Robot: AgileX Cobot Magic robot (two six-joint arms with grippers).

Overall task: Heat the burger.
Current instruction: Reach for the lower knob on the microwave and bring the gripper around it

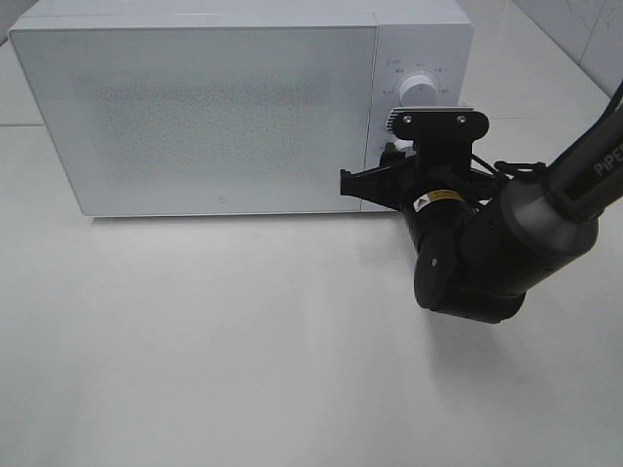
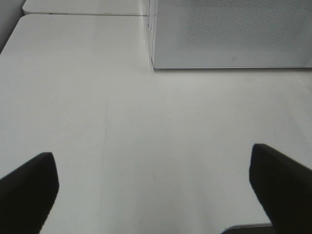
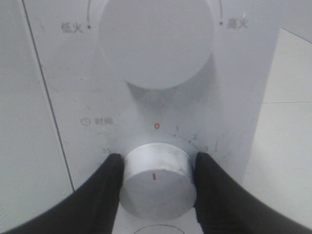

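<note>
The burger is out of view in all three views. The white microwave [image 1: 195, 107] stands at the back of the table with its door [image 1: 204, 117] closed. My right gripper [image 1: 397, 161] is pressed up to the control panel. In the right wrist view, my right gripper [image 3: 157, 170] has its two black fingers [image 3: 109, 185] touching opposite sides of the lower round timer knob [image 3: 156, 190], whose red mark points up toward the 0. My left gripper [image 2: 155, 168] hangs open over bare tabletop, in front of the microwave's left corner, with nothing between its fingers.
A larger white power knob [image 3: 156, 41] sits above the timer knob on the panel [image 1: 419, 88]. The white table [image 1: 243, 341] extends in front of the microwave. My right arm [image 1: 545, 214] reaches in from the right edge.
</note>
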